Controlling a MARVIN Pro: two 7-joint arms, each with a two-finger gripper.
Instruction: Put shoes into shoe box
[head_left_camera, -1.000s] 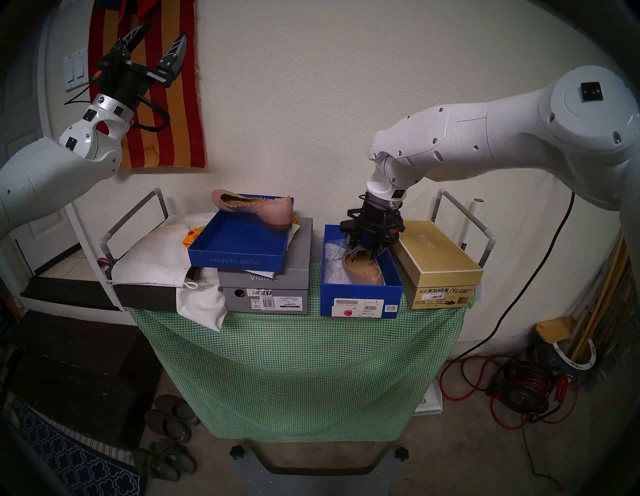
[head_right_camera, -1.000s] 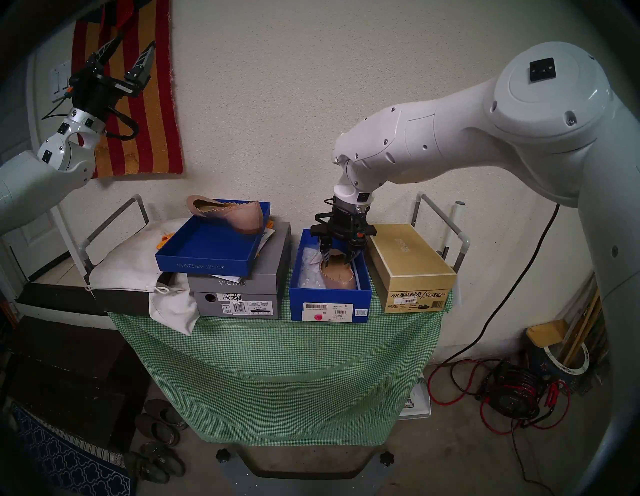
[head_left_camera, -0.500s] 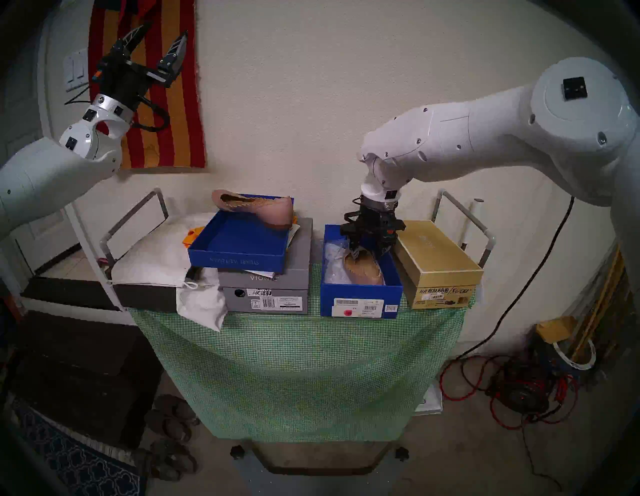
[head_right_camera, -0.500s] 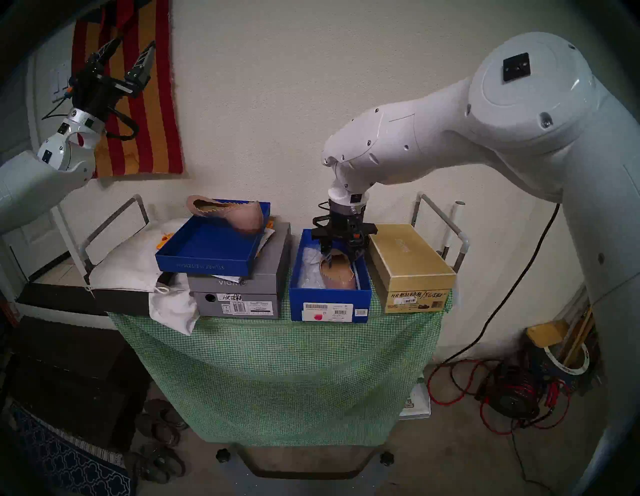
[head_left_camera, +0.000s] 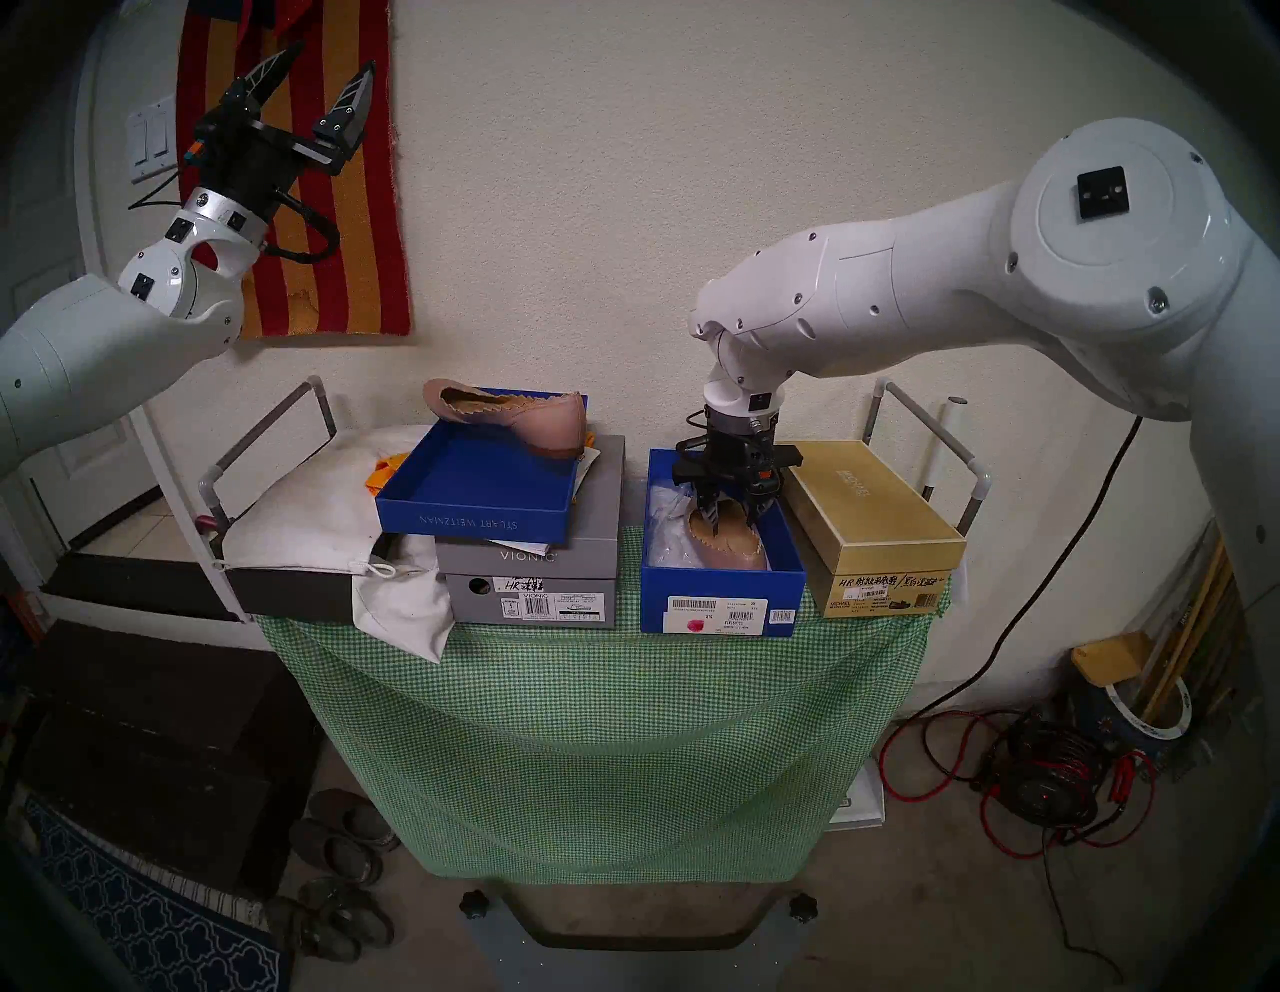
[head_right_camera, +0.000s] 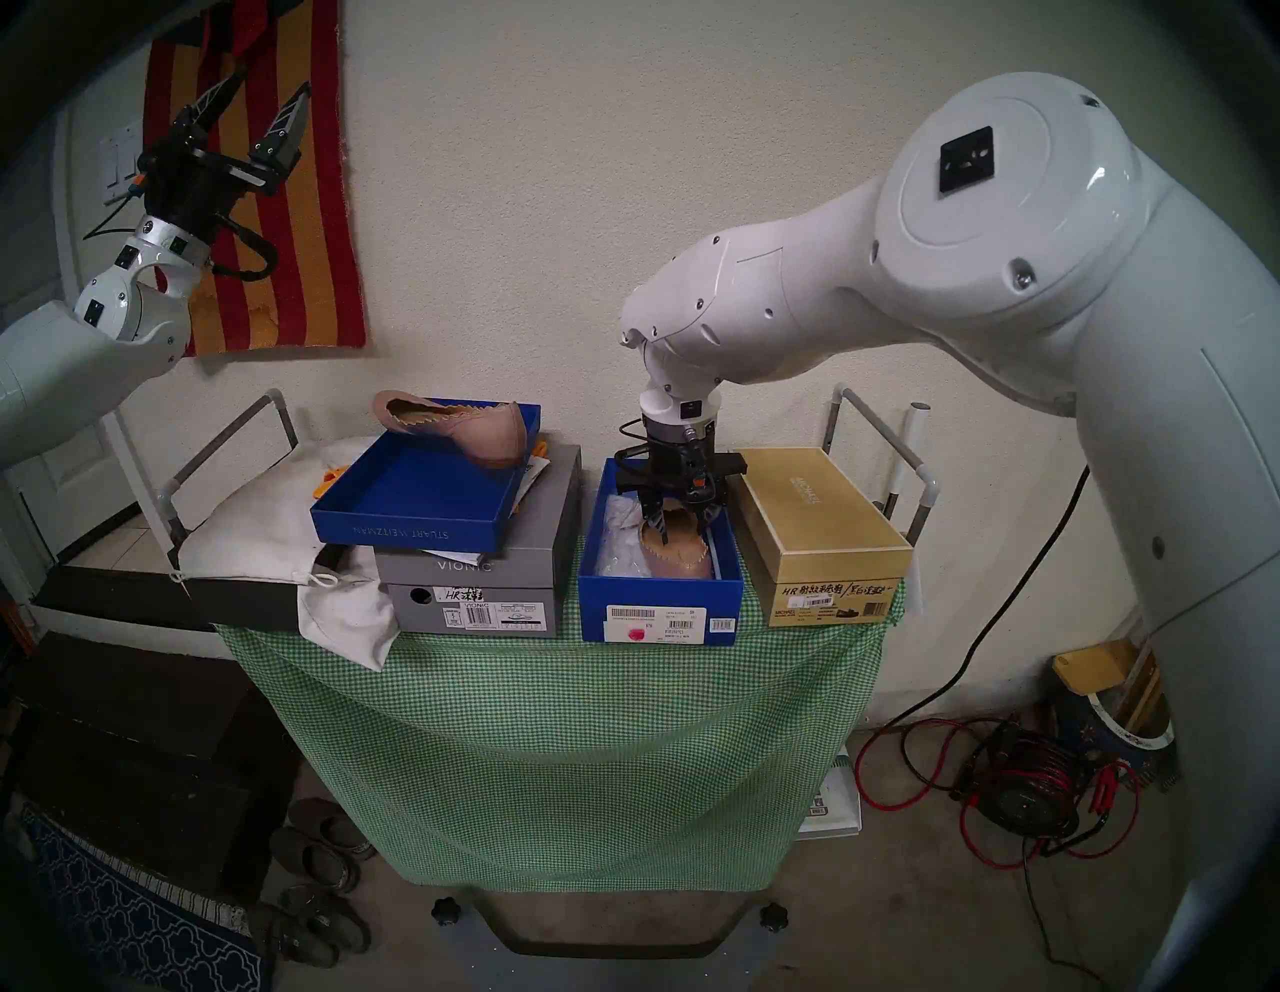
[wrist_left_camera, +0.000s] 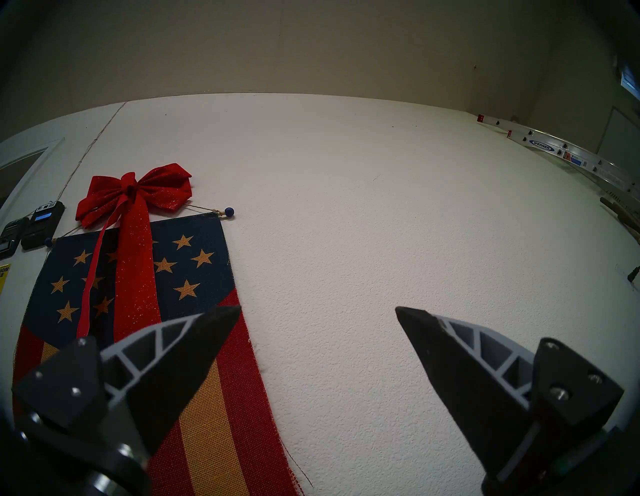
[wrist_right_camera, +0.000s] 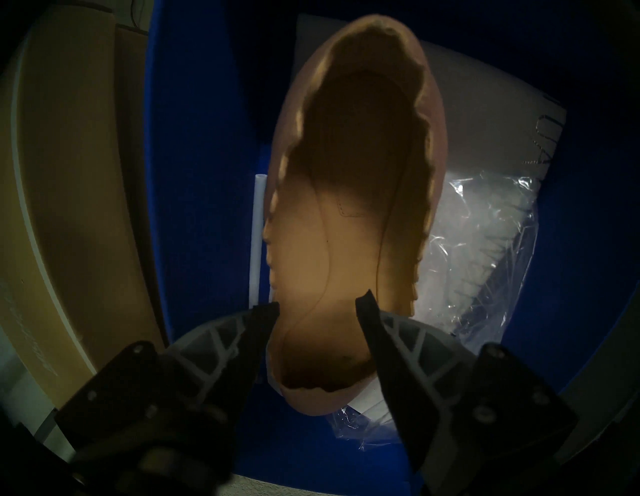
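Pink flat (head_left_camera: 727, 540) lies in the royal-blue shoe box (head_left_camera: 720, 589) at the counter's front edge, beside crinkled plastic wrap (wrist_right_camera: 485, 249). The right pincer (wrist_right_camera: 315, 304) reaches into the box, its jaws partly apart, one fingertip inside the heel and one outside; whether they grip is unclear. The other flat (head_left_camera: 509, 415) rests across the rim of the "STUART WEITZMAN" lid (head_left_camera: 478, 516), stacked on a grey "VIONIC" box (head_left_camera: 530, 578). A tan "MICHAEL" box (head_left_camera: 876, 519) sits toward the right edge. The left pincer (head_left_camera: 312, 73) is raised, spread wide and empty.
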